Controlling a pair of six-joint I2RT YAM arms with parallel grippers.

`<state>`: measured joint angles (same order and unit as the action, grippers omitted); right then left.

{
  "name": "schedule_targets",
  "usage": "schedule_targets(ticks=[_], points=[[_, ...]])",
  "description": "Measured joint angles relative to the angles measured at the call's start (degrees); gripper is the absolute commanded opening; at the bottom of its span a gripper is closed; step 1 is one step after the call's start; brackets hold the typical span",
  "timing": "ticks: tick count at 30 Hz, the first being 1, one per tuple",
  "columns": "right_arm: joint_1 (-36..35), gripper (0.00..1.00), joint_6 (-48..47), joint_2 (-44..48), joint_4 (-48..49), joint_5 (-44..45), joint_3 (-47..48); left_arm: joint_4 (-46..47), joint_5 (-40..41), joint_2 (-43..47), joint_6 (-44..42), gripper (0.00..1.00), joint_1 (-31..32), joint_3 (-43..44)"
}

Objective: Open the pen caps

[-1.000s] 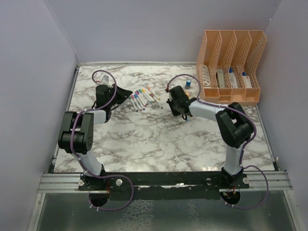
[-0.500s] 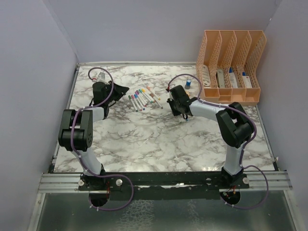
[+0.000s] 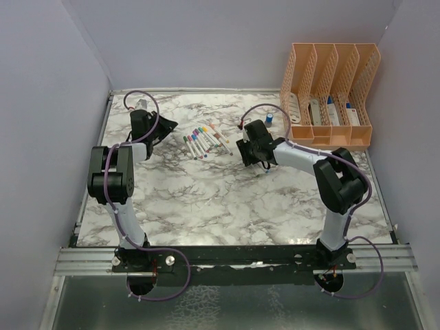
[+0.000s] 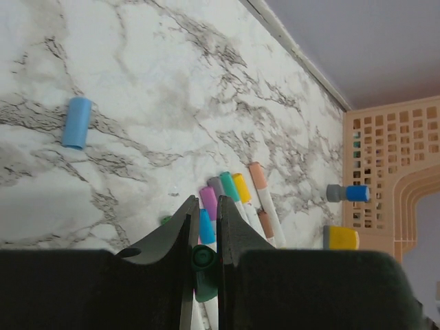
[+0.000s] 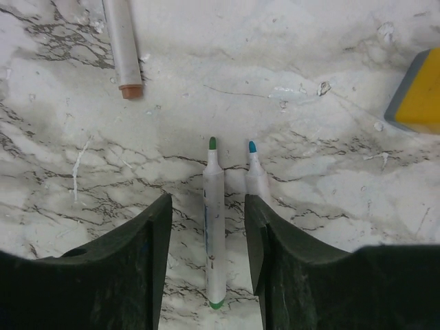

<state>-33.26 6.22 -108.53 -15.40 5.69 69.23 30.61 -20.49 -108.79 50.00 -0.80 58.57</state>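
Left claw swung back-left, clamped on green cap. Right claw now spread, green-tipped pen lying loose between jaws. Step: cap disposal. Next, likely: you drop it near blue cap.

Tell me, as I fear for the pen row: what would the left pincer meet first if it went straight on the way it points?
Probably the blue-capped pen just beyond the tips of the left pincer, which is shut on a green cap. Height is unclear, so it might pass above.
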Motion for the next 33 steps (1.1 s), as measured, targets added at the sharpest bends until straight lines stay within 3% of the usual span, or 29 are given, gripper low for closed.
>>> schedule_targets(ticks=[7, 14, 24, 28, 33], points=[[0.0, 0.62, -0.11, 4.44, 0.48, -0.48, -0.02, -3.76, 1.49, -4.2, -2.25, 0.21, -1.09, 3.21], [0.0, 0.63, -0.09, 5.07, 0.92, -2.64, 2.99, -8.44, 4.98, -5.66, -5.01, 0.31, -1.14, 4.79], [-0.02, 0.64, -0.07, 3.56, 1.7, -3.85, 6.75, -11.98, 8.63, -5.64, -6.93, 0.36, -1.64, 4.74], [-0.02, 0.64, -0.17, -0.55, 1.51, -4.5, 10.62, -11.85, 9.88, -3.54, -6.8, 0.51, -2.12, 2.62], [-0.24, 0.64, -0.59, -5.66, 0.85, -5.05, 15.08, -9.66, 10.43, 5.2, -5.09, 0.71, -2.25, -4.04]])
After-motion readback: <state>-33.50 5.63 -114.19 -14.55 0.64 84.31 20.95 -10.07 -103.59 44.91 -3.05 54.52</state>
